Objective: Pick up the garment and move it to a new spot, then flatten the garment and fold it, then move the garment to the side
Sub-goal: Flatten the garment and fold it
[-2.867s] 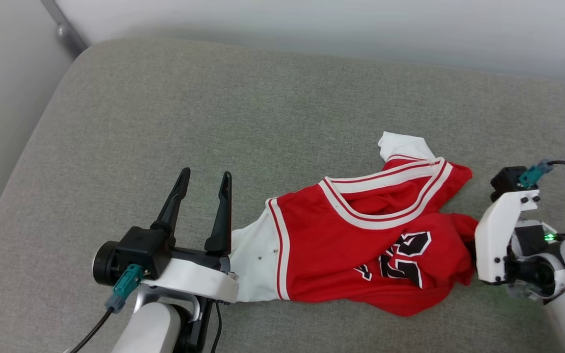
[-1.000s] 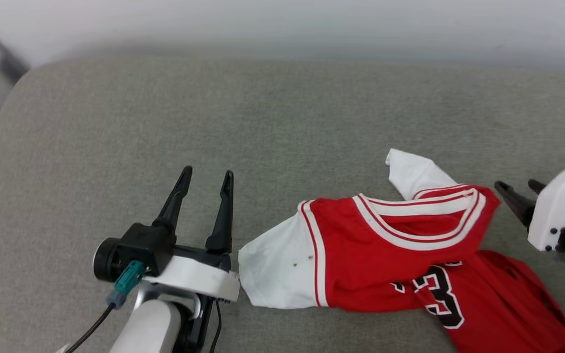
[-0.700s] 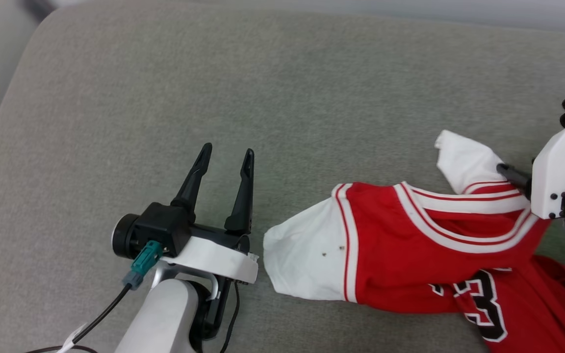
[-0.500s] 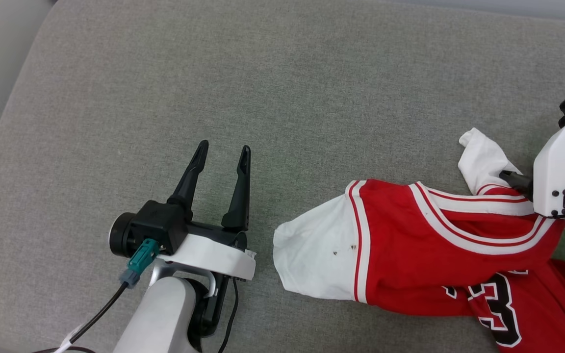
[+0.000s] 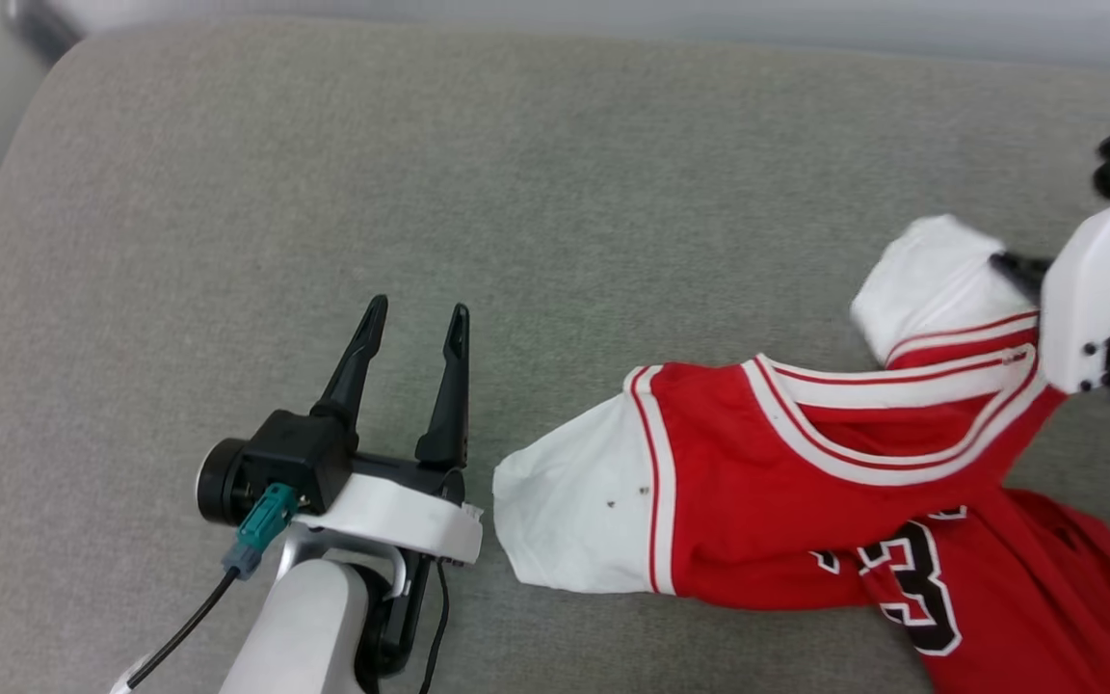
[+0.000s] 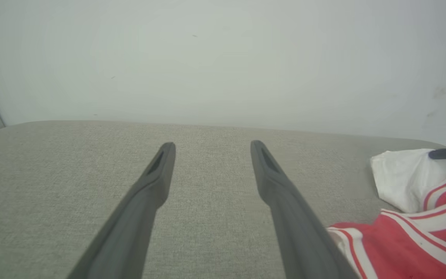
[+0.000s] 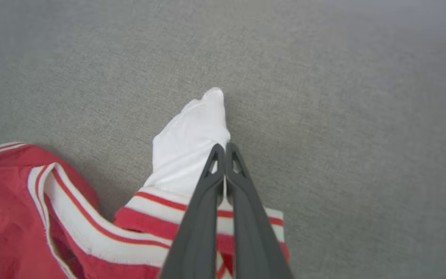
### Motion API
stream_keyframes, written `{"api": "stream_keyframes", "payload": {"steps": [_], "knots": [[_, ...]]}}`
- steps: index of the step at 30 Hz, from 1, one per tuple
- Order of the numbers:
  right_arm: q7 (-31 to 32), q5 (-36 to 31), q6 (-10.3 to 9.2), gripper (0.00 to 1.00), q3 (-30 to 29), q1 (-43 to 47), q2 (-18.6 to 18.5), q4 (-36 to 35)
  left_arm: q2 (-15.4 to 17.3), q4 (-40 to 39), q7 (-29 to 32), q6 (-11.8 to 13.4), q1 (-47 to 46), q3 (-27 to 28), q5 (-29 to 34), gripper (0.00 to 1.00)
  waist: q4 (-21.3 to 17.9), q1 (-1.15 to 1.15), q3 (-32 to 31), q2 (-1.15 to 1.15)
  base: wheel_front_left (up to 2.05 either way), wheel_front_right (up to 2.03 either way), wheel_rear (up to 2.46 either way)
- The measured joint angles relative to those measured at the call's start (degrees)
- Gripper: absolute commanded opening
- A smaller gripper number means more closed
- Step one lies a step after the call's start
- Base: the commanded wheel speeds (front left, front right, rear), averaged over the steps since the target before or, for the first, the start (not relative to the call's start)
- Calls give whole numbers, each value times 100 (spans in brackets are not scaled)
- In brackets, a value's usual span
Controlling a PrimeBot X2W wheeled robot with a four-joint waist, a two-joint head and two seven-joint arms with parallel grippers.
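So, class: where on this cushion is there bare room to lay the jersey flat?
Bare: the wide stretch of cushion between its left edge, the wall and the garment, around the open left gripper. Crowded: the right side, where the garment lies bunched, its white sleeve pinched by the right gripper.

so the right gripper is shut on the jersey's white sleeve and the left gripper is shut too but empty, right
No: the left gripper is open, fingers spread above the cushion, as the left wrist view shows. It is empty, and the right gripper is shut on the white sleeve of the garment.
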Motion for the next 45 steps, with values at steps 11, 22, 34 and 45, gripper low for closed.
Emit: {"api": "stream_keyframes", "payload": {"steps": [11, 22, 34, 45], "knots": [[-155, -330, 0, 0, -2169, 1336, -215, -489, 45, 57, 0, -38, 346, 164, 36, 100, -538, 0, -541, 0, 0, 0, 0], [-1467, -525, 0, 100, -3495, 2939, 1121, 509, 172, 52, 13, 65, 552, 281, -8, 100, -810, 0, -669, 0, 0, 0, 0], [-4874, -1425, -1, 100, -3087, 3243, 1277, -203, 358, -40, 214, 263, 1013, 453, -153, 100, -831, 0, -1176, 0, 0, 0, 0], [-4784, -1950, 0, 100, -1901, 3936, 1801, -1495, 546, -30, 490, 347, 1416, 549, -264, 100, -932, -1, -1649, 0, 0, 0, 0]]}}
